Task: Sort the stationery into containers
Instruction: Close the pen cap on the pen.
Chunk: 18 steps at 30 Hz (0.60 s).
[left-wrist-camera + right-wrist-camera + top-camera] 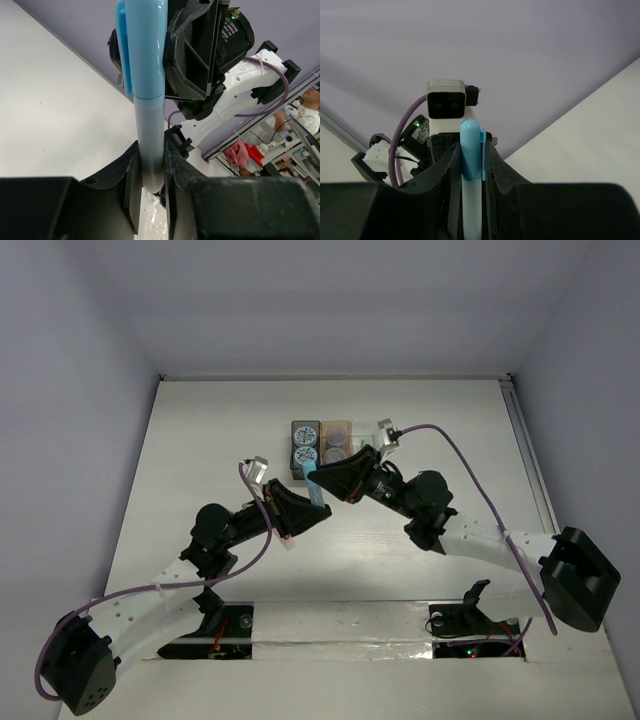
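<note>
Left gripper (150, 150) and right gripper (471, 150) both clenched one light blue marker (145, 60); left ought to release before right pulled away.

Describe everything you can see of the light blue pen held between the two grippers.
The light blue pen looks like smooth plastic: a brighter blue cap with a side clip, fitted over a paler barrel. The left gripper is shut on the barrel's end and the right gripper on the cap, so it spans between them in the air. Nothing else visibly touches it.
</note>
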Tool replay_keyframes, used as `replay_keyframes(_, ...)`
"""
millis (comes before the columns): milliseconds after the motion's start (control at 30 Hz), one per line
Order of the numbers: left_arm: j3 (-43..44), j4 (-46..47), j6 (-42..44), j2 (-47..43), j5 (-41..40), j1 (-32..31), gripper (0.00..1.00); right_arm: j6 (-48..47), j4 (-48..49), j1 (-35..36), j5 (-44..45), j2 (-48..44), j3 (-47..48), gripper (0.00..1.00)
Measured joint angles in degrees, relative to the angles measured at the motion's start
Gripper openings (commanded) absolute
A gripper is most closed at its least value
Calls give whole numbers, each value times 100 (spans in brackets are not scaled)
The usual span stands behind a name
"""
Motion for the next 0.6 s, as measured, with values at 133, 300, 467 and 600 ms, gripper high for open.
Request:
replay_keyframes(133,186,-450,140,13,107,-4,0,-22,83,0,146,-118,-205,0)
replay_keyframes(300,376,-1043,332,-2,175,-9,0,-17,243,2,328,-160,-446,0)
replay_keyframes(467,455,-1296,387,98,323,72,0,0,275,7,446,-149,-566,0)
replay_keyframes(600,584,-1401,398,192,623,306,0,0,271,9,592,-138,-588,0)
